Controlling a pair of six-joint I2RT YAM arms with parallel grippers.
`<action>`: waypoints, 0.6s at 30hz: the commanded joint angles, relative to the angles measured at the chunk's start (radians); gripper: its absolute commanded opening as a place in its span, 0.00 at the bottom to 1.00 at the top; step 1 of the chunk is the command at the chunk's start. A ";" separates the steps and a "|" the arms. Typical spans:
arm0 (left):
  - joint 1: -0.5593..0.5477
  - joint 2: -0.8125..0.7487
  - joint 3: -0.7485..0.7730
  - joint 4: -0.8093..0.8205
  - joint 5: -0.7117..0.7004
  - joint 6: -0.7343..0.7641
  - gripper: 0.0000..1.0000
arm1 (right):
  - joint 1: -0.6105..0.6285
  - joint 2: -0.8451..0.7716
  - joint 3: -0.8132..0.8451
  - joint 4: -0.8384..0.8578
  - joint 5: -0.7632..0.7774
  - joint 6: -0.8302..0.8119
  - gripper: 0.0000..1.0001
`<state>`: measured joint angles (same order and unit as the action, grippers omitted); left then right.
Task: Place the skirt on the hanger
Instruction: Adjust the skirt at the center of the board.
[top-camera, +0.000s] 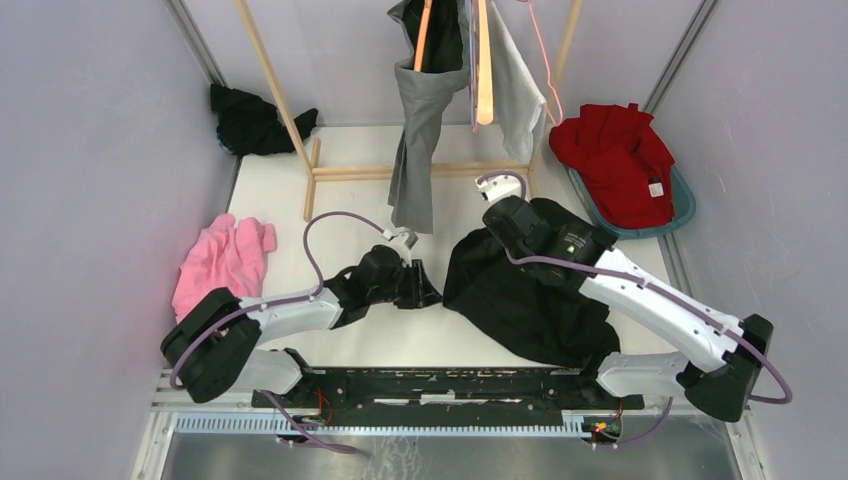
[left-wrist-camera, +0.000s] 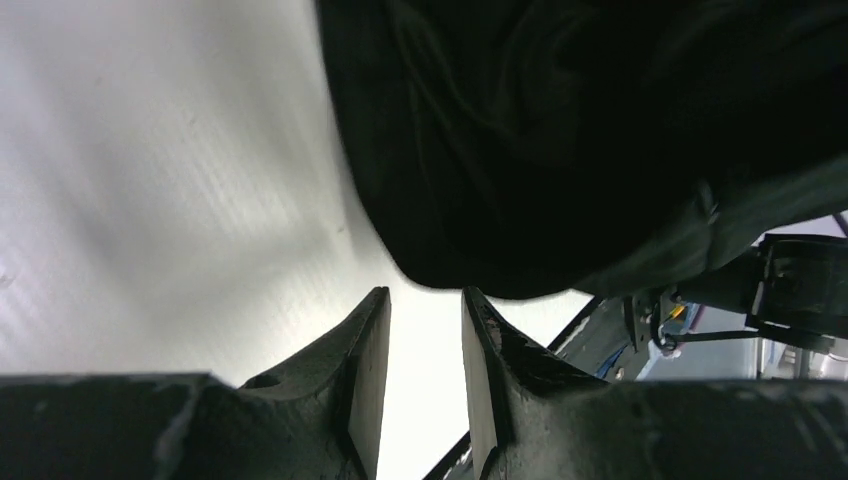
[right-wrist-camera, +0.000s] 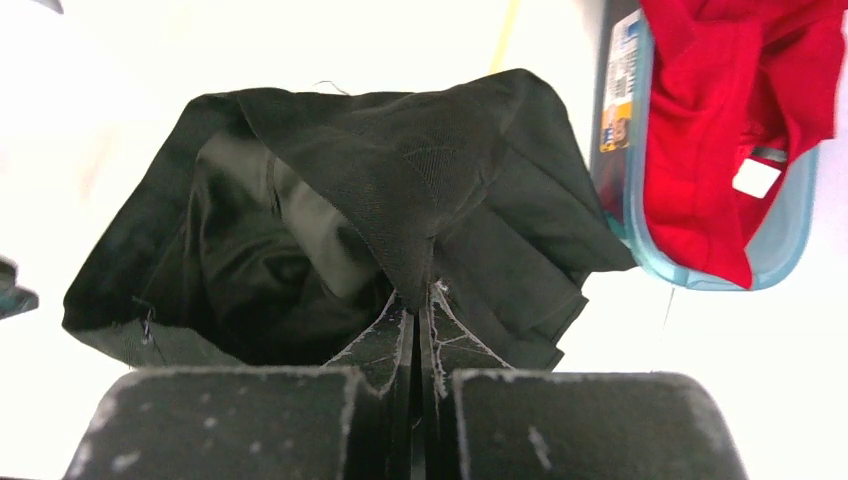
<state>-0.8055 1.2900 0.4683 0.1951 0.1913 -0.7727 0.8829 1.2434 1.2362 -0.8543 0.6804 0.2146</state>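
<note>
The black skirt (top-camera: 520, 300) lies crumpled on the white table, right of centre. My right gripper (right-wrist-camera: 420, 295) is shut on a raised fold of the skirt (right-wrist-camera: 330, 190); in the top view its wrist (top-camera: 525, 228) covers the fingers. My left gripper (top-camera: 432, 296) rests low at the skirt's left edge, open, with only bare table between its fingers (left-wrist-camera: 370, 340). The skirt's hem (left-wrist-camera: 560, 130) lies just beyond its tips (left-wrist-camera: 425, 292). An orange hanger (top-camera: 484, 70) and a thin pink hanger (top-camera: 545, 70) hang from the rack at the back.
Grey trousers (top-camera: 420, 130) hang from the wooden rack (top-camera: 400, 172). A pink garment (top-camera: 222, 262) lies at the left and a black garment (top-camera: 255, 122) at the back left. A teal basket (top-camera: 685, 205) with red clothing (top-camera: 615, 160) sits at the back right.
</note>
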 joint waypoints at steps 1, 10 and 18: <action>0.009 0.081 0.084 0.175 0.071 0.048 0.39 | 0.023 -0.087 -0.054 -0.022 -0.096 -0.020 0.01; 0.036 0.182 0.115 0.276 0.005 0.104 0.45 | 0.042 -0.171 -0.052 -0.061 -0.125 -0.011 0.01; 0.086 0.275 0.093 0.405 0.018 0.108 0.45 | 0.042 -0.267 0.019 -0.111 -0.165 -0.003 0.01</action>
<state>-0.7425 1.5215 0.5522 0.4656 0.2111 -0.7116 0.9207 1.0176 1.1889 -0.9600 0.5354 0.2047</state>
